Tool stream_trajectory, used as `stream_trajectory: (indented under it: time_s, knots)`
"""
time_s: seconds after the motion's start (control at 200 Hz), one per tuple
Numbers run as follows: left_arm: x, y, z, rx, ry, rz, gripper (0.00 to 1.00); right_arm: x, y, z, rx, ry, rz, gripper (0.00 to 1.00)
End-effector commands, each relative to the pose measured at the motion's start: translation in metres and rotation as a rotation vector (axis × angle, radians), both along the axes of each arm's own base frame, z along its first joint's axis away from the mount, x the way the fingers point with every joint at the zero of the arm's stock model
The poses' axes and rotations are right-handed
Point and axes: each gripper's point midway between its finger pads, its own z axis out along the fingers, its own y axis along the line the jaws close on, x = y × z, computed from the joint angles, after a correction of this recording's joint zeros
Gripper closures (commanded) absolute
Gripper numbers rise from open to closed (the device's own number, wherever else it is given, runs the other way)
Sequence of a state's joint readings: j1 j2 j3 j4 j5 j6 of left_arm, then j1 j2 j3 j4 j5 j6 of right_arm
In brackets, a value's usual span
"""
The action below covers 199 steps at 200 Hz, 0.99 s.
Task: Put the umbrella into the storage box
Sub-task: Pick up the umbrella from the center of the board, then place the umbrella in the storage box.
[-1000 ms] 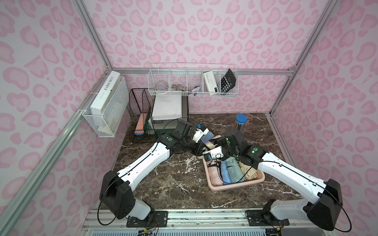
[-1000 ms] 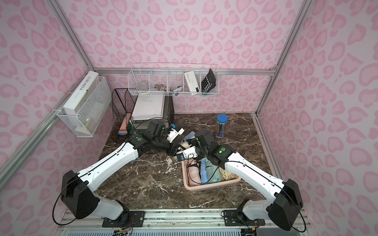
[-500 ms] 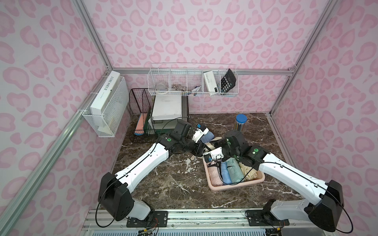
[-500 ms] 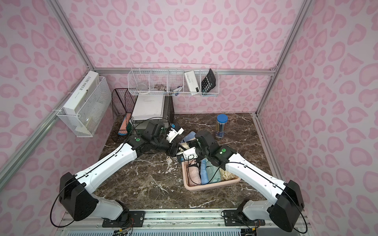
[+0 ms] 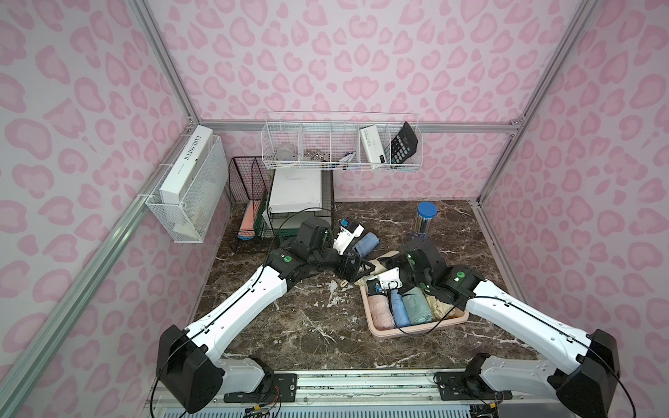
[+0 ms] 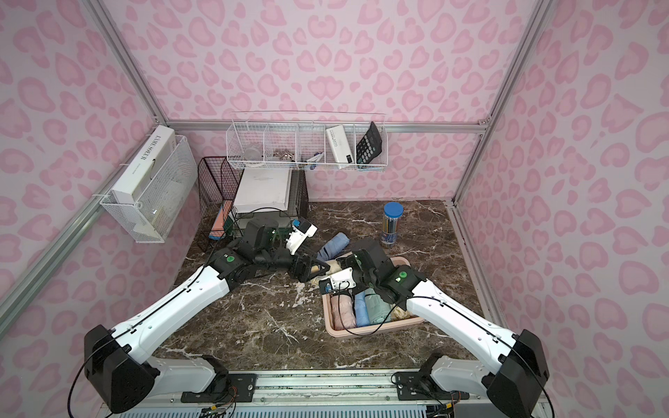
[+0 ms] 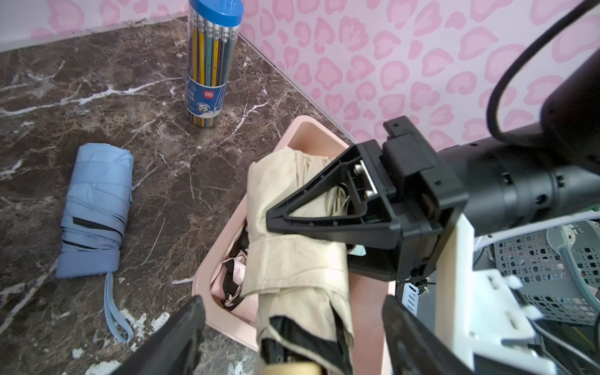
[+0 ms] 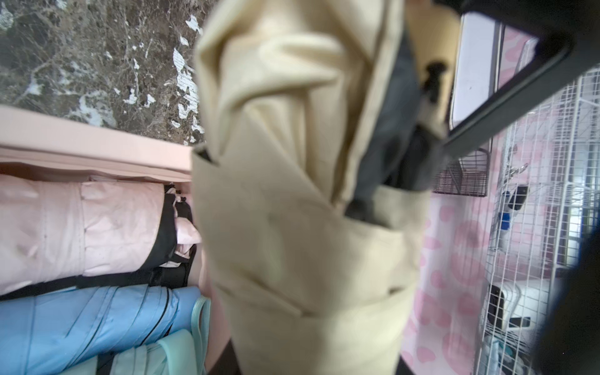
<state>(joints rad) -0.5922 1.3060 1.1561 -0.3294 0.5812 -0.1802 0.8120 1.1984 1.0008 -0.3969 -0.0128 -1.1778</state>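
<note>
On the tabletop (image 5: 289, 325), the storage box (image 5: 416, 331); above its far end the beige umbrella (image 7: 292, 259), gripped by the right claw (image 7: 292, 211), the left claw (image 7: 292, 305) gaping wide around it. Likely a handover; next, lower it in.

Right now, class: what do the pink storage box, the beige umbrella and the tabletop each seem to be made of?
The storage box: likely moulded plastic, smooth and matte; its rim is rounded and evenly pink. The beige umbrella: thin woven fabric, matte; it creases and folds softly. The tabletop: dark brown marble look with white veins; real stone or printed laminate cannot be told.
</note>
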Motion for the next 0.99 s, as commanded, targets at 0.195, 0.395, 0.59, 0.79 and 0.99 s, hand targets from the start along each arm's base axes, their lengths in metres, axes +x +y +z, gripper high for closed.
stream_trajectory:
  time_s: [0.195, 0.395, 0.59, 0.79, 0.99]
  knots:
    - [0.035, 0.031, 0.02, -0.061, -0.159, 0.294, 0.15, -0.025, -0.006, 0.001, 0.188, 0.128, -0.111, 0.73]
    - [0.049, 0.058, 0.017, -0.05, -0.177, 0.48, 0.16, -0.047, 0.005, 0.018, 0.434, 0.319, -0.261, 0.76]
    - [0.054, 0.077, 0.009, -0.018, -0.164, 0.592, 0.17, -0.053, 0.003, 0.022, 0.635, 0.514, -0.541, 0.8]
    - [0.057, 0.094, 0.0, 0.011, -0.113, 0.701, 0.17, -0.058, -0.006, 0.006, 0.691, 0.679, -0.802, 0.83]
    - [0.058, 0.106, -0.01, 0.022, -0.081, 0.779, 0.18, -0.059, -0.01, -0.015, 0.691, 0.793, -1.008, 0.84]
